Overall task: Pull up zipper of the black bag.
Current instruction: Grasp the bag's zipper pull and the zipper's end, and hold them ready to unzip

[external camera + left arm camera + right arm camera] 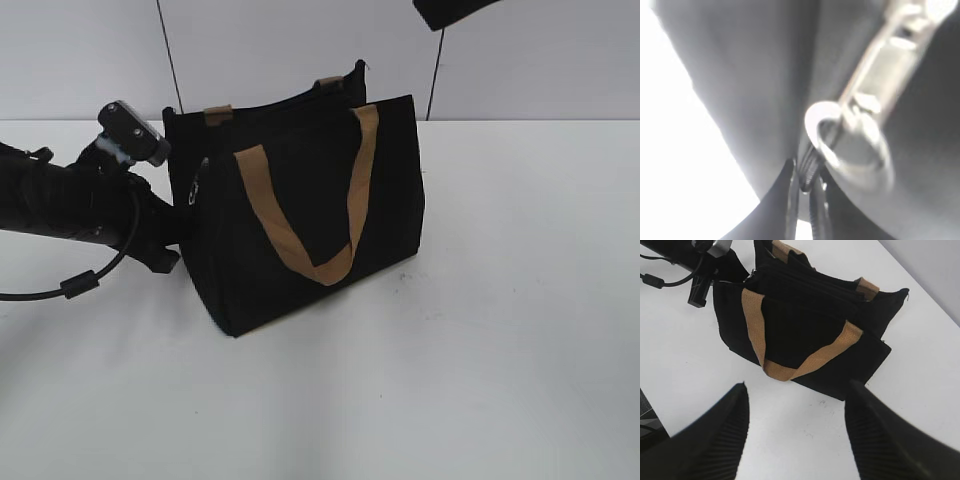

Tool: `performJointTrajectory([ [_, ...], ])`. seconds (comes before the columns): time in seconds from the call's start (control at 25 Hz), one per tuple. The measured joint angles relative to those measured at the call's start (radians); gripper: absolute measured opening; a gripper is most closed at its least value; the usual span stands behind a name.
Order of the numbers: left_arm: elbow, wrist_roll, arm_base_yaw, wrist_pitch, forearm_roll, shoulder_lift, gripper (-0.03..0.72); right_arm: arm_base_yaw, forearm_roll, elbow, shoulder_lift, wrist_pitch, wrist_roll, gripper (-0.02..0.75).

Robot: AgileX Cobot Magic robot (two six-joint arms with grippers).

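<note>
We log: right claw (797, 432) spread wide, holding nothing, above the bag (805, 335). Left claw (178, 225) at the bag's end by the zipper (855, 140); it is shut.

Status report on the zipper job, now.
Left gripper at the black bag side, shut; right gripper open, hovering clear above. Zipper pull close in left wrist view, not visibly gripped. Tan handle hangs down the bag front, clear of the zipper.
</note>
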Motion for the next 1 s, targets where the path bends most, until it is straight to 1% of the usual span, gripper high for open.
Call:
performJointTrajectory([
  [0.16, 0.001, -0.010, 0.000, -0.006, 0.000, -0.031, 0.017, 0.000, 0.000, 0.000, 0.000, -0.014, 0.000, 0.458],
  [0.36, 0.044, -0.014, 0.000, -0.008, 0.000, -0.180, 0.017, 0.000, 0.012, -0.026, 0.001, -0.035, 0.000, 0.430],
  [0.48, 0.073, -0.014, 0.000, -0.008, 0.000, -0.268, 0.017, 0.000, 0.057, -0.032, 0.002, -0.066, 0.002, 0.428],
  [0.64, 0.081, -0.014, 0.000, -0.007, 0.001, -0.347, 0.017, 0.006, 0.129, -0.032, 0.021, -0.077, -0.011, 0.414],
  [0.8, 0.081, -0.014, 0.000, -0.007, 0.001, -0.384, 0.017, 0.051, 0.139, -0.032, 0.070, -0.084, -0.027, 0.381],
  [1.0, 0.081, -0.014, 0.000, -0.007, 0.001, -0.394, 0.015, 0.111, 0.142, -0.032, 0.150, -0.146, -0.066, 0.370],
])
